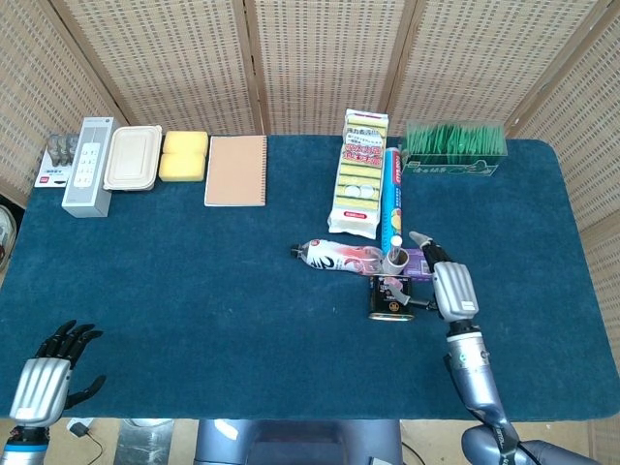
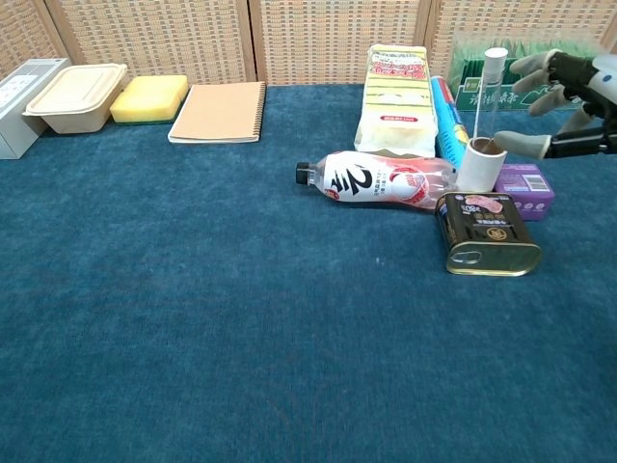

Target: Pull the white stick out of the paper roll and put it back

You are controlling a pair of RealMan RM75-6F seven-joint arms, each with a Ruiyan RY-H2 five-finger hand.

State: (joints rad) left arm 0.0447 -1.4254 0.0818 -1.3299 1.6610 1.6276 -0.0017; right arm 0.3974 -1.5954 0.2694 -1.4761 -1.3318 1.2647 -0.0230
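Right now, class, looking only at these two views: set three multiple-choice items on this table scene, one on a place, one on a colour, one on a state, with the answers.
1. Where does the paper roll stand?
A. beside the purple box
B. on the notebook
C. inside the beige container

2. What colour is the sponge by the beige container?
A. green
B. yellow
C. red

3. How is the white stick at this moment?
A. lying flat on the cloth
B. gripped in the left hand
C. upright in the roll, untouched

Answers: 1 A, the roll stands against the purple box. 2 B, it shows yellow. 3 C, the right hand is open near it, holding nothing.
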